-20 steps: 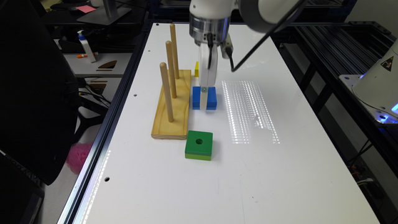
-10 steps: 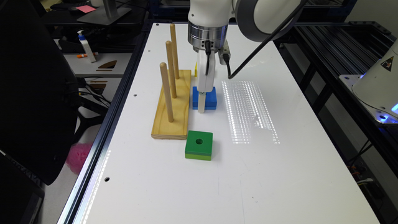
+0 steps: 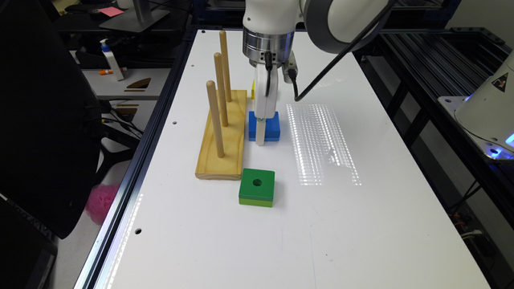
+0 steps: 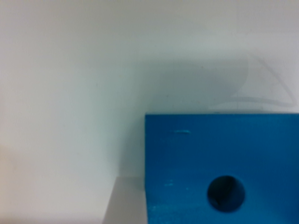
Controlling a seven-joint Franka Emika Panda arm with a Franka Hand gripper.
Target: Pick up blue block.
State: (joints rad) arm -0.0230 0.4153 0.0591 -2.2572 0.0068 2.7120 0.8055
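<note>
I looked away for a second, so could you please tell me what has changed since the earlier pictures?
The claw has come straight down over the blue block, its tip now level with the block on the table. The blue block, green block, peg stand and yellow block have not moved.

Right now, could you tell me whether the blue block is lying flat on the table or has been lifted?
Flat on the table: the blue block rests on the white table, hole upward, with no gap beneath it.
</note>
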